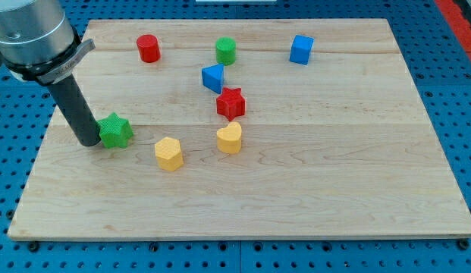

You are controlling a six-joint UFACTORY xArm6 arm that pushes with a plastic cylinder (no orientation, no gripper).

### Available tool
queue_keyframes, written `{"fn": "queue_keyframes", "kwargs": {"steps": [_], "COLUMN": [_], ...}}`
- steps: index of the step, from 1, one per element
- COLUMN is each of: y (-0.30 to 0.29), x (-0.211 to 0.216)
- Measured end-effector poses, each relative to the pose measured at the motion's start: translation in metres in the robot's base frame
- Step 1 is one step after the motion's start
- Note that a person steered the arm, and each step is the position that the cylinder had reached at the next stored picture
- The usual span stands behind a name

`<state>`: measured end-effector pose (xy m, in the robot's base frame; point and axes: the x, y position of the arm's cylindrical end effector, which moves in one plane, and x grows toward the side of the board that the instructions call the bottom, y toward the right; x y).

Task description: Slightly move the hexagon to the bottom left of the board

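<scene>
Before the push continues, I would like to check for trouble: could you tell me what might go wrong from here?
1. My tip sits against the green star, left of the yellow hexagon; a straight move right would likely shove the star into it.
2. The tip is on the hexagon's left side, the wrong side for pushing it that way, so it probably has to go round.
3. The yellow heart lies just right of the hexagon and could get clipped on that detour.
</scene>
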<state>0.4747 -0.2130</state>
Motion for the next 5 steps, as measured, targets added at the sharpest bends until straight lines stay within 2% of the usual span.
{"fn": "queue_keyframes", "kwargs": {"steps": [2, 3, 4, 5], "y": [-0.003, -0.004, -0.032, -0.006], "x": [0.000, -0.017, -0.037, -0.044]}}
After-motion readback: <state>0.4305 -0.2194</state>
